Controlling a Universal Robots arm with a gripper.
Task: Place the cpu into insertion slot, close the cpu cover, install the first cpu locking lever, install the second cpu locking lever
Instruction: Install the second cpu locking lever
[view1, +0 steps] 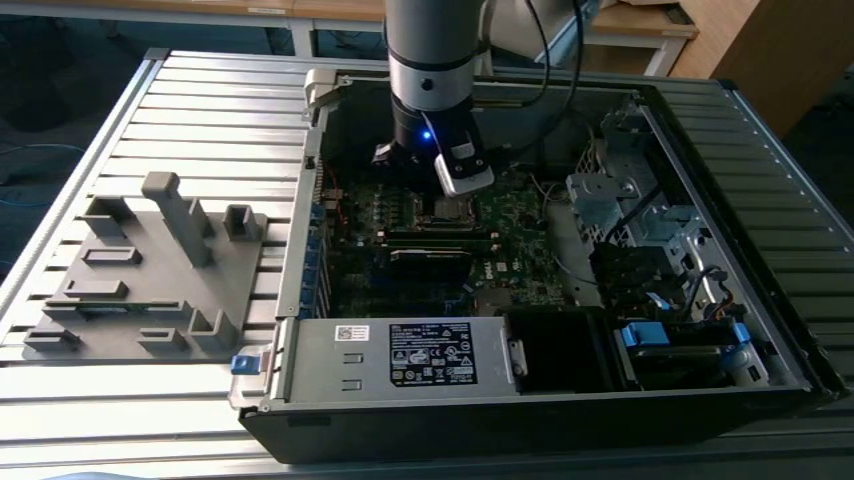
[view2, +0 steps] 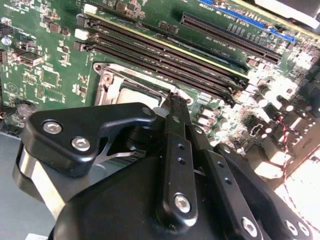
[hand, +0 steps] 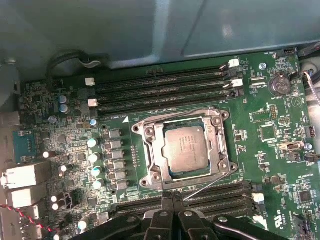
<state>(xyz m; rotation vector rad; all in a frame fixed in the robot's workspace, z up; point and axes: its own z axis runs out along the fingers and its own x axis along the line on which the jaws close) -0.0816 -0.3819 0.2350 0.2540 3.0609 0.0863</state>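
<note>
We see the gripper (hand: 172, 196) with its fingers pressed together, holding nothing. In the first wrist view the cpu (hand: 185, 149) sits in its socket under the cover (hand: 181, 150), at 12 o'clock from the fingertips.

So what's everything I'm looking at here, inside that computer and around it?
computer case: one, black and grey, open, on the slatted table
motherboard: one, green, inside the case
cpu: one, silver-grey, seated in the socket
cpu cover: one, shiny silver frame, lying flat around the cpu
memory slots: several, black, both sides of the socket
grey fixture: one, on the table at the exterior view's left
tool: one, black, fingertips together beside the socket
arm: one, grey, above the board
</note>
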